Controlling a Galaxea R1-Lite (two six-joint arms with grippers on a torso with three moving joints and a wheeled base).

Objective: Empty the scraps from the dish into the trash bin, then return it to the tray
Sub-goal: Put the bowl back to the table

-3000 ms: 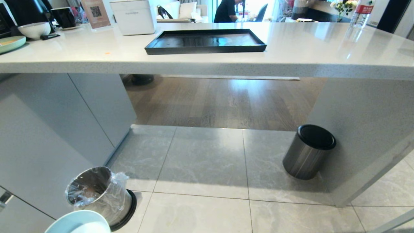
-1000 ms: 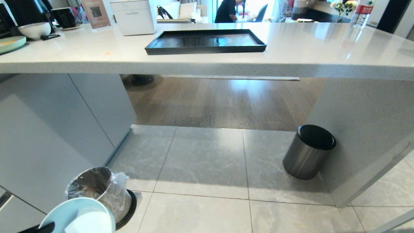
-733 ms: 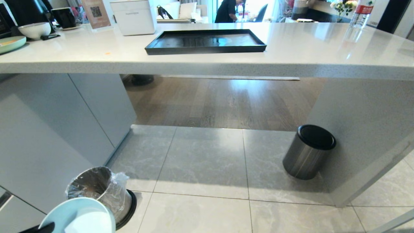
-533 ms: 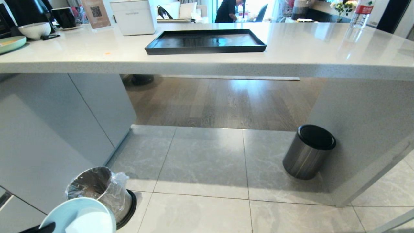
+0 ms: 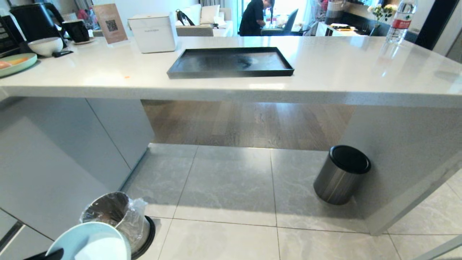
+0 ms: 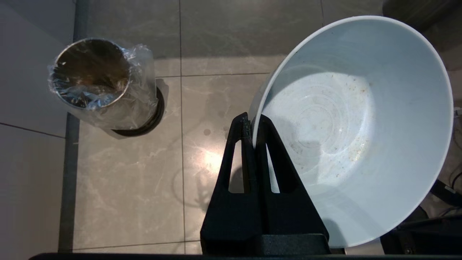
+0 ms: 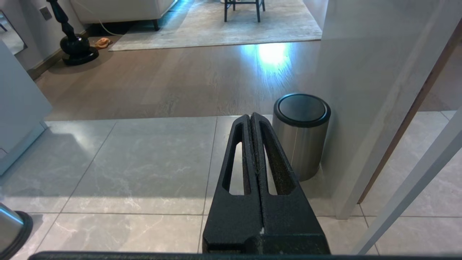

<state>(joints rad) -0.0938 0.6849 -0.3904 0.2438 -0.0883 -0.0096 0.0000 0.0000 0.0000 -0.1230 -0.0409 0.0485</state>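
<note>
My left gripper (image 6: pixel 253 124) is shut on the rim of the dish (image 6: pixel 355 119), a pale blue bowl held low over the floor tiles. The dish (image 5: pixel 92 242) shows at the bottom left of the head view, overlapping the near side of the trash bin (image 5: pixel 114 215). Only crumbs and smears show inside it; no scraps are visible. The trash bin (image 6: pixel 99 81), steel with a crinkled clear liner, stands on the floor beside the held dish. The black tray (image 5: pixel 231 62) lies bare on the counter. My right gripper (image 7: pixel 251 119) is shut on nothing, hanging low over the tiles.
A steel cylinder with a flat black top (image 5: pixel 341 174) stands by the counter's right leg. On the white counter (image 5: pixel 325 72) are a white box (image 5: pixel 153 31), a ribbed bowl (image 5: pixel 46 46), a green plate (image 5: pixel 14 63), a kettle, a mug and a water bottle (image 5: pixel 399 21). A person sits far behind.
The whole head view has shifted as the camera rose and tilted, showing more of the counter top. The dish stays gripped at the bottom left.
</note>
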